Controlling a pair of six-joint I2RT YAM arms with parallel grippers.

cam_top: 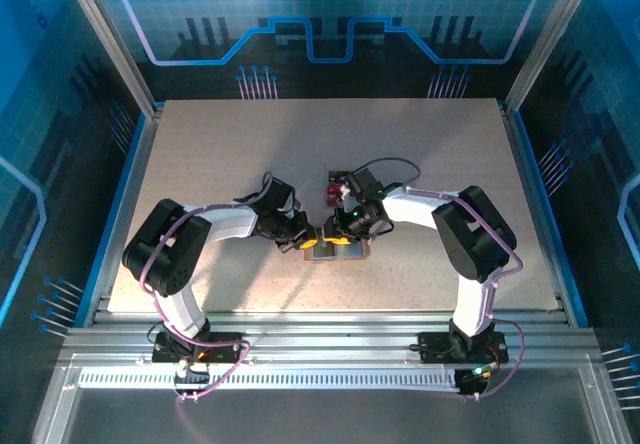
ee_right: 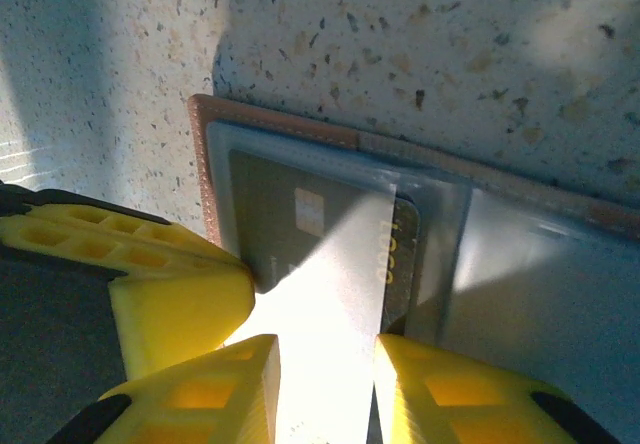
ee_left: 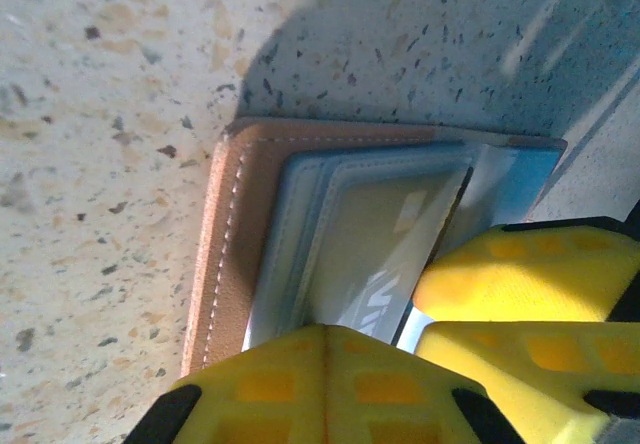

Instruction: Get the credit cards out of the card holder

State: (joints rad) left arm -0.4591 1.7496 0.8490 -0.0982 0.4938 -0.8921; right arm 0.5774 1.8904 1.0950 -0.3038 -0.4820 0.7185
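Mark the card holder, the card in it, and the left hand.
card holder (ee_left: pixel 225 254), left wrist view, brown stitched rim.
card (ee_right: pixel 265 214), right wrist view, dark face beside chip.
left hand (ee_left: pixel 325 359), left wrist view, seam between shut fingertips.

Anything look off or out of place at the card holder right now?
Nothing stands out. The card holder lies open and flat on the table, a card squarely in its pocket. Only a bright glare streak crosses it.

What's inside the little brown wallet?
Inside the wallet are grey pockets, and a dark card with a small chip sits in one. Its lower part is hidden by glare and yellow fingers, so other cards cannot be seen.
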